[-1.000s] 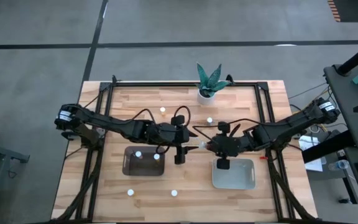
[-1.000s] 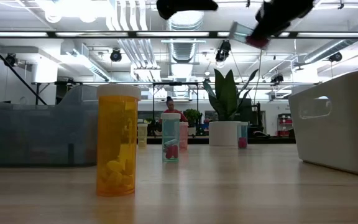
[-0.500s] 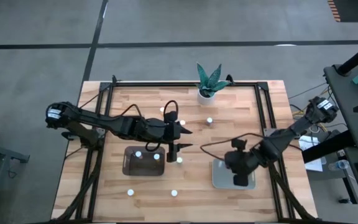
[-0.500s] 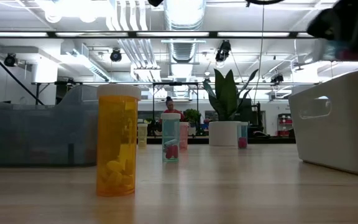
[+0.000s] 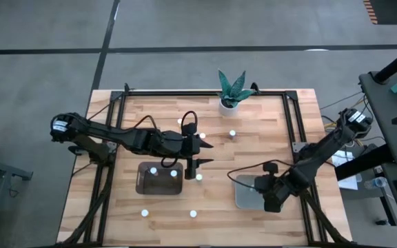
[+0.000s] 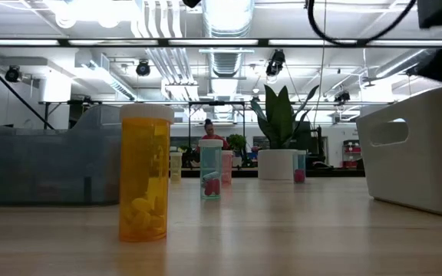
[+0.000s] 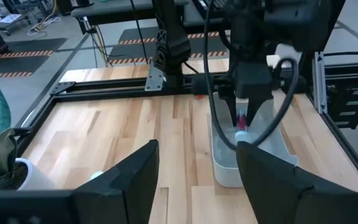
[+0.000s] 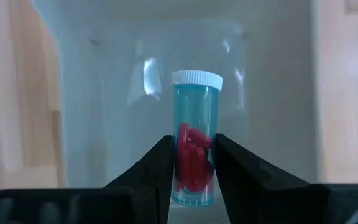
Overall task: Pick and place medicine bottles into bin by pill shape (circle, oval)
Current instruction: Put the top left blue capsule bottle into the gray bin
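My right gripper point(image 5: 270, 194) hangs over the pale grey-green bin point(image 5: 245, 195), shut on a blue bottle point(image 8: 194, 149) with a white cap and red oval pills. It also shows in the left wrist view point(image 7: 242, 118). My left gripper point(image 5: 200, 153) is open and empty above the table's middle, beside the dark bin point(image 5: 143, 186), which holds two bottles point(image 5: 153, 171). Other bottles stand upright on their bases: one by the dark bin's corner point(image 5: 198, 177), two near the front point(image 5: 144, 213), three toward the back point(image 5: 231, 133). My right gripper pinches the blue bottle's lower body point(image 8: 194, 177), near its base end, between its two fingers point(image 8: 161, 168). The fingers come from above, pointing down, and lie along the bottle. The bottle tilts base-down point(image 7: 240, 133) into the pale bin; whether the base touches the floor, I cannot tell.
A white pot with a green plant point(image 5: 230, 93) stands at the table's far edge. A black frame point(image 5: 291, 131) runs along the table's sides. In the low view an orange bottle point(image 6: 144, 172) stands nearest, with the pale bin's wall point(image 6: 417, 146) at the right.
My right gripper has carried the blue bottle from the table's middle toward the near right, over the pale bin. My left gripper drew back a little toward the left, then kept still.
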Available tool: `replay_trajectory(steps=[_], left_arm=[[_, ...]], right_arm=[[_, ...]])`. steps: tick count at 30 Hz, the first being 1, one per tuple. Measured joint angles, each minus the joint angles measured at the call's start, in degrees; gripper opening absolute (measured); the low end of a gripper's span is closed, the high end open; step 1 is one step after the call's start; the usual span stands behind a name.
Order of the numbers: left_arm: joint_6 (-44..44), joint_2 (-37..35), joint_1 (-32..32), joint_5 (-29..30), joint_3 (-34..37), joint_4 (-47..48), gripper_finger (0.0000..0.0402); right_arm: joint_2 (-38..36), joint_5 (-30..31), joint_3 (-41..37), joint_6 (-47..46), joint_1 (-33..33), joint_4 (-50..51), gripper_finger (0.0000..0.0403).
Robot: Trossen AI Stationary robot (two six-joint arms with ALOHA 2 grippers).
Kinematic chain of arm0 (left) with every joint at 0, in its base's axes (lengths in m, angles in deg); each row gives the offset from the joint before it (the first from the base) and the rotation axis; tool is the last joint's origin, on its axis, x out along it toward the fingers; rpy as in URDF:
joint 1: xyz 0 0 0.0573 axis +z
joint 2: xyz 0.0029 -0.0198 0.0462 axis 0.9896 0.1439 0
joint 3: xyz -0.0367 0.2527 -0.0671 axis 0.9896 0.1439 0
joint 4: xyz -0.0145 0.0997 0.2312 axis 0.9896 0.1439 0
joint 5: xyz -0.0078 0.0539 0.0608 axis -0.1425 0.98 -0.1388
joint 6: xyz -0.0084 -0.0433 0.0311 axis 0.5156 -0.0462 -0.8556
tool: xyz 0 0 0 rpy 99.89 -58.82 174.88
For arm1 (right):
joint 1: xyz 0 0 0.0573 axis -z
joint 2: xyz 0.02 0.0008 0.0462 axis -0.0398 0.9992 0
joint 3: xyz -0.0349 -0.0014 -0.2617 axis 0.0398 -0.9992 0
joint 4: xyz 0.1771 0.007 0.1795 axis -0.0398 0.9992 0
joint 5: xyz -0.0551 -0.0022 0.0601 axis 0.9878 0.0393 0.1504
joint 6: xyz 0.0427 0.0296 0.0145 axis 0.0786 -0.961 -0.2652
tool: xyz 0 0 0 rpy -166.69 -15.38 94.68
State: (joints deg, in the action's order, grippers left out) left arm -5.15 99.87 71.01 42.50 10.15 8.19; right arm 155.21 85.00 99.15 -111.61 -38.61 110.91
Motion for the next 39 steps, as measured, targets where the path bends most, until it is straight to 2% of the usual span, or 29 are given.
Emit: replay_trajectory(steps=[14, 28, 39], left_arm=[[-1.29, 0.00, 0.01, 0.03, 0.00, -0.04, 0.0199], [-1.49, 0.00, 0.02, 0.06, 0.00, -0.07, 0.0199], [-1.48, 0.00, 0.02, 0.06, 0.02, -0.04, 0.0199]], right_arm=[[8.30, -0.02, -0.85, 1.50, -0.13, 0.46, 0.0099], [10.63, 0.59, -0.85, 1.46, -0.13, 0.81, 0.0101], [10.34, 0.62, -0.88, 0.54, -0.13, 0.85, 0.0141]])
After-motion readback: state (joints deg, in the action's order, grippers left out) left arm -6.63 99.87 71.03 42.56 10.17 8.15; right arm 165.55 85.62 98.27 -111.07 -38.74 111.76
